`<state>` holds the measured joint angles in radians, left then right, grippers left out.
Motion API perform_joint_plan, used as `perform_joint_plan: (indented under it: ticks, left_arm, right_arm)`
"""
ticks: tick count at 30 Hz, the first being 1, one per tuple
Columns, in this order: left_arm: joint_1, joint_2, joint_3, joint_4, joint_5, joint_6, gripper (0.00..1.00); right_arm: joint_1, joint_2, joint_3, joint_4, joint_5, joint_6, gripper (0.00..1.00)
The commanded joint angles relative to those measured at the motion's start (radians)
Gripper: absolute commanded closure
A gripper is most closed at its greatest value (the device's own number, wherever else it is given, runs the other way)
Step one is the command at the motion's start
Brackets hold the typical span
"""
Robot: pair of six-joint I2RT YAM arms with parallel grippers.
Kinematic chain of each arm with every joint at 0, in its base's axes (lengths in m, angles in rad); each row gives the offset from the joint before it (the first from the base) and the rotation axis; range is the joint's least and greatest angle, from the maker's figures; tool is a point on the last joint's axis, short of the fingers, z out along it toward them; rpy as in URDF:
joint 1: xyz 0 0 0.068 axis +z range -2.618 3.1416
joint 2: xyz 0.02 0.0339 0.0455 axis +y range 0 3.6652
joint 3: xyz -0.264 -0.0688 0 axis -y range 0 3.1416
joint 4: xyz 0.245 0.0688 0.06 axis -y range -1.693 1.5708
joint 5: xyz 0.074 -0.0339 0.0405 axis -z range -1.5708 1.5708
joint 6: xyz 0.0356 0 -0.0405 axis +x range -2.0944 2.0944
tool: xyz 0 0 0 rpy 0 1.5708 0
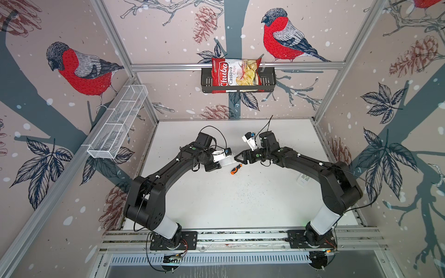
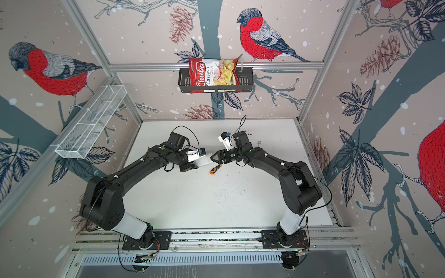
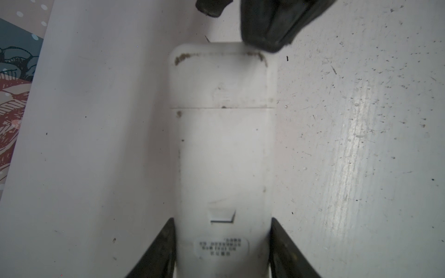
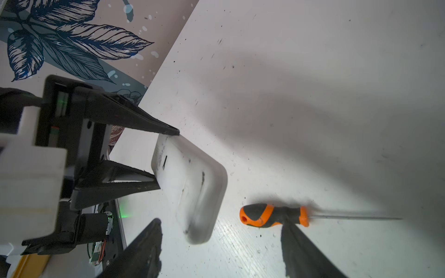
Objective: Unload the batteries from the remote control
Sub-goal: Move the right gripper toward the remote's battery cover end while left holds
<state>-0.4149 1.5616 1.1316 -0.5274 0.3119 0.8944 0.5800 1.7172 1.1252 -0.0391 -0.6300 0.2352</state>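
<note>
**Left wall:** a white wire basket (image 1: 118, 122) is mounted on the frame rail.

**Left of centre:** the left end effector (image 3: 222, 226) pinches the remote control (image 3: 221, 149) by its long edges, one finger on each side. The remote's rear face is toward the wrist camera. A seam crosses that face and the cover sits flush. The batteries are hidden, and whether any sit behind the cover cannot be told. A label (image 3: 221, 245) near the gripped end carries several lines of print, too blurred to read. Brown grime marks the far corners.

**Centre:** on the back wall a black basket (image 1: 268, 80) holds a bag (image 1: 236, 75) reading "Chuba Cassava Chips". Its smaller print is illegible. On the desk (image 1: 240, 204), just beside the remote's free end, lies an orange-and-black screwdriver (image 4: 272, 215). Its shaft is blurred in the right wrist view.

**Right of centre:** the right end effector (image 1: 238, 159) stands spread, holding nothing, close to the remote's free end. One finger overlaps a corner of the remote in the left wrist view; contact cannot be determined.

**Right:** a small white object (image 1: 304, 179) with rows of dark marks lies on the desk. It is largely covered by the right arm and cannot be identified.
</note>
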Motion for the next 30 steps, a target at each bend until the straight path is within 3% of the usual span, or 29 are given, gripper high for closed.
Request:
perform_joint_plan:
  ticks: [1,9,20,30]
  left_arm:
    - [-0.002,0.015,0.02,0.009,0.015,0.001,0.71]
    - [-0.003,0.044,0.048,-0.007,0.005,0.005,0.72]
    - [-0.002,0.064,0.07,-0.013,0.006,0.012,0.73]
    - [-0.002,0.077,0.084,-0.017,0.005,0.012,0.73]
  right_arm:
    - [0.001,0.017,0.033,-0.028,0.009,-0.027,0.26]
    - [0.003,0.084,0.106,-0.056,-0.01,-0.034,0.37]
    - [0.018,0.122,0.127,-0.065,-0.008,-0.047,0.39]
    - [0.026,0.148,0.149,-0.067,-0.013,-0.047,0.52]
